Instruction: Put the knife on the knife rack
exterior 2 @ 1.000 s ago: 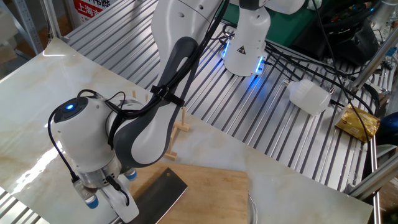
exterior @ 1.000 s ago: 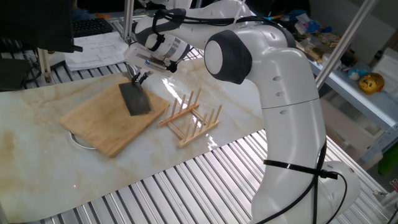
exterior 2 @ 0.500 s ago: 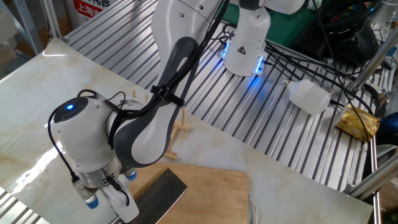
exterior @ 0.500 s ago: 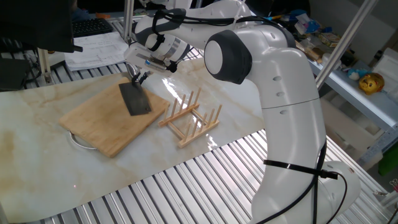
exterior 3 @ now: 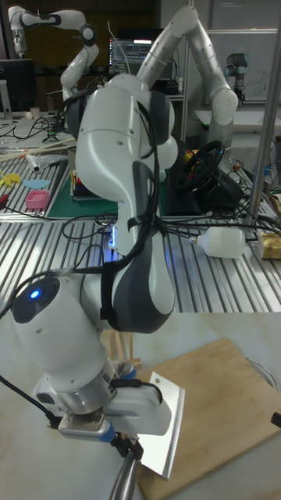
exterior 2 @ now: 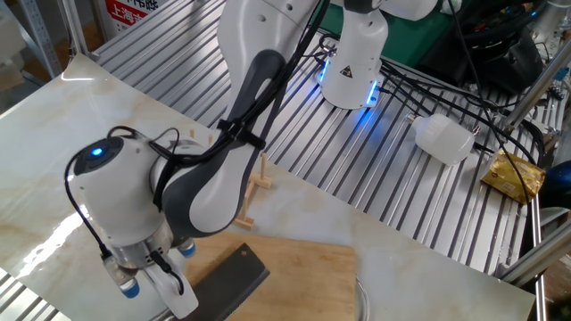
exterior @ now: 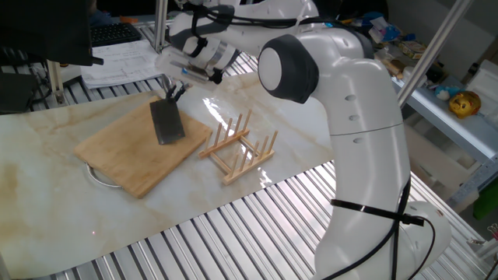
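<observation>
A: What do the jaws close on?

B: The gripper (exterior: 173, 91) is closing on the knife (exterior: 166, 120). The grey blade is below the jaws, tilted, over the board (exterior: 138, 145). I cannot tell if its edge touches the board.

A: Where is the rack (exterior: 238, 148)?

B: To the side of the jaws, on the table (exterior: 47, 167) just beside the board. Nothing stands between its pegs. The knife is apart from it.

Bright, even overhead light; glare streaks the marble table (exterior: 47, 167) (soft shadows only); focus sharp.
</observation>
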You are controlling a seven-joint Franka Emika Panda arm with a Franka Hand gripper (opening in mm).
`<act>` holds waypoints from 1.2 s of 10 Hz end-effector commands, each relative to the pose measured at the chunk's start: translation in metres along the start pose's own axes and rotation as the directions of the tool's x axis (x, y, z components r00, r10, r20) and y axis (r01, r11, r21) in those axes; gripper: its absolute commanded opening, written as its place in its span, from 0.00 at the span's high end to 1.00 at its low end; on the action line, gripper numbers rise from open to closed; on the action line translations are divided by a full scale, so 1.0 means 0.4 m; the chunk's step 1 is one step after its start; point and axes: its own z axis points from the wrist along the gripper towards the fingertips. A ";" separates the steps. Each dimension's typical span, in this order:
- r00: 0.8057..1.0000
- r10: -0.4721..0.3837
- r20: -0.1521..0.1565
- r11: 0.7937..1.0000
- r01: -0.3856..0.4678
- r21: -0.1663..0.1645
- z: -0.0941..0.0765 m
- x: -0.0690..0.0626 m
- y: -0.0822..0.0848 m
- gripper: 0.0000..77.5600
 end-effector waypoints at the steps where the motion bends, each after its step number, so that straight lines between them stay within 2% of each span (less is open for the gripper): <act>1: 1.000 0.020 -0.010 0.999 -0.020 0.032 -0.050 -0.004 0.015 0.99; 3: 1.000 0.023 -0.017 0.997 -0.021 0.077 -0.083 0.000 0.022 0.99; 4: 0.999 0.025 -0.021 0.996 -0.023 0.081 -0.092 0.001 0.023 0.99; 8: 1.000 0.011 -0.023 0.997 -0.009 0.080 -0.090 0.006 0.018 0.99; 9: 1.000 -0.012 -0.028 0.997 0.014 0.071 -0.084 0.000 0.001 0.99; 12: 1.000 -0.019 -0.007 0.997 0.020 0.070 -0.076 -0.015 -0.035 0.99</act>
